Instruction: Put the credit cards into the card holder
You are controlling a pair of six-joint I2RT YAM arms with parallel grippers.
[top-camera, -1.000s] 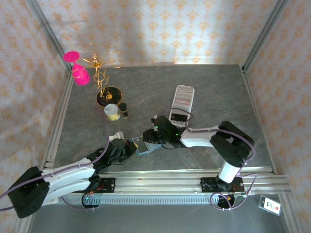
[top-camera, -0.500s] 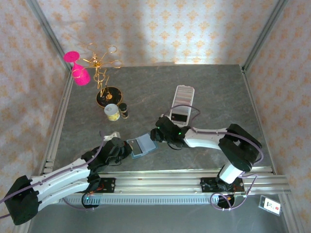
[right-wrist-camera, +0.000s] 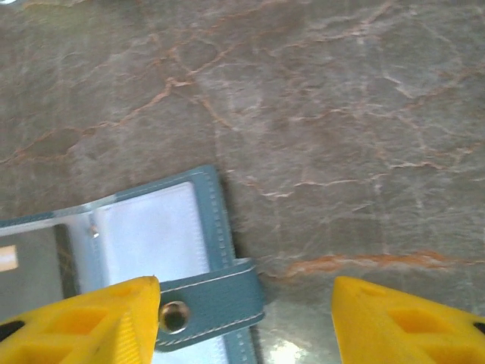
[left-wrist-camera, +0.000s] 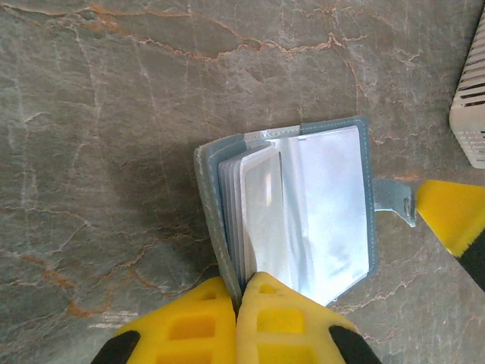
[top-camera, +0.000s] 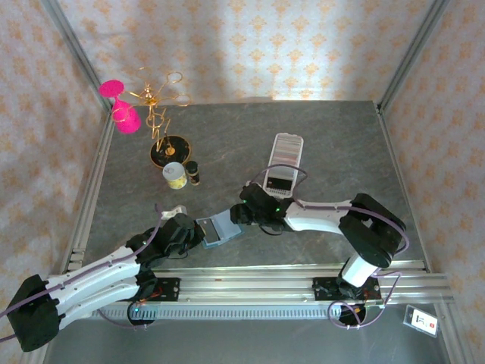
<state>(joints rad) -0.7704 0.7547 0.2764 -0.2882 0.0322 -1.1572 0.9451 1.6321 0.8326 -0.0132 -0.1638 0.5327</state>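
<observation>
The card holder (left-wrist-camera: 303,205) sits pinched in the left end effector (left-wrist-camera: 236,292).

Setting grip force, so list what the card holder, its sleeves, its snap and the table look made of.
Card holder: teal faux leather or vinyl, probably; matte, with stitched edges.
Sleeves: clear, glossy plastic film, catching glare.
Snap: shiny metal, it seems; small round silvery stud.
Table: grey stone look with rusty veins, possibly a printed laminate; slight sheen.
</observation>
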